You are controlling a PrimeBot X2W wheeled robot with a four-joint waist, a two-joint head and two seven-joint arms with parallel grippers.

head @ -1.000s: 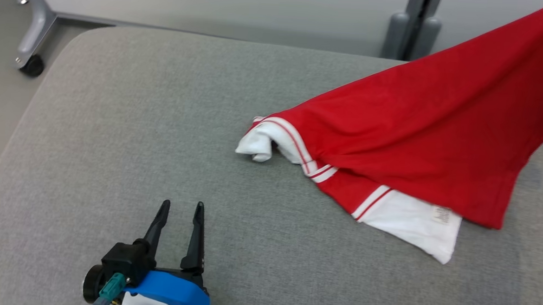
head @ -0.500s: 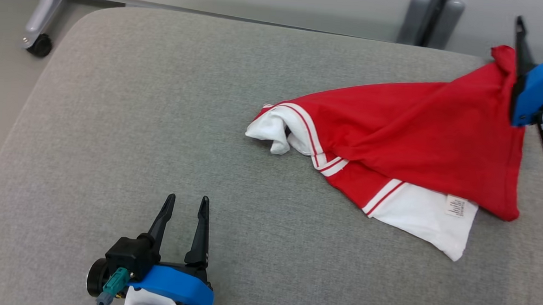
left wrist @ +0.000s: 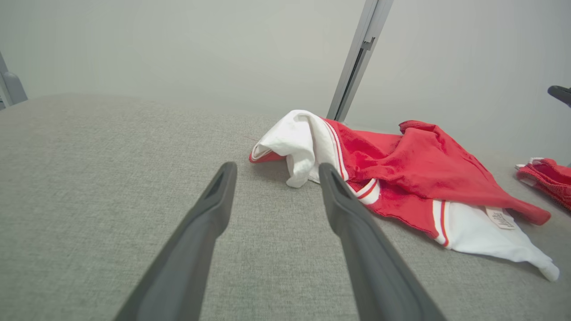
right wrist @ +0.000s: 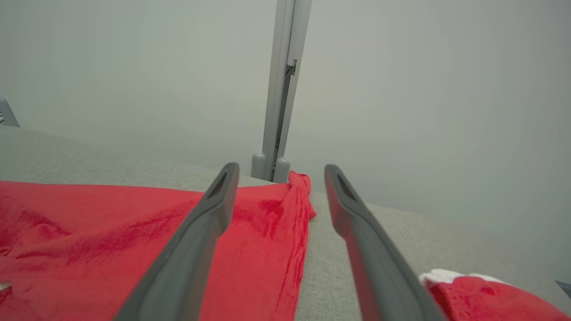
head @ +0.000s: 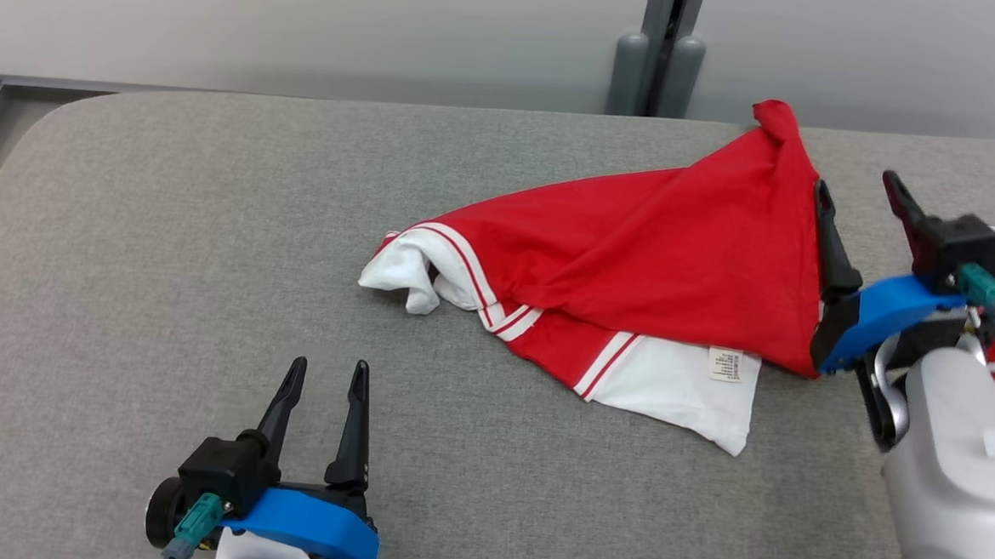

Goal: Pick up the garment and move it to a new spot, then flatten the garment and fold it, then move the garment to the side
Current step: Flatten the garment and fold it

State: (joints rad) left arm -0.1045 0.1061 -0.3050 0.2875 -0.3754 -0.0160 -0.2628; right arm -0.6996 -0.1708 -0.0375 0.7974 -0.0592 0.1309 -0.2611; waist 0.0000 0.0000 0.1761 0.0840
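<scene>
My right gripper (head: 856,183) stands spread, gripping nothing. The garment (head: 678,246) lies heaped on the grey pad (head: 167,254) just beside its left finger, a pinched red peak a little beyond the tips, so I judge the placing done. My left gripper (head: 330,364) rests wide and empty, the white sleeve well ahead of its tips and to their right, because flattening, I think, needs both of us free
</scene>
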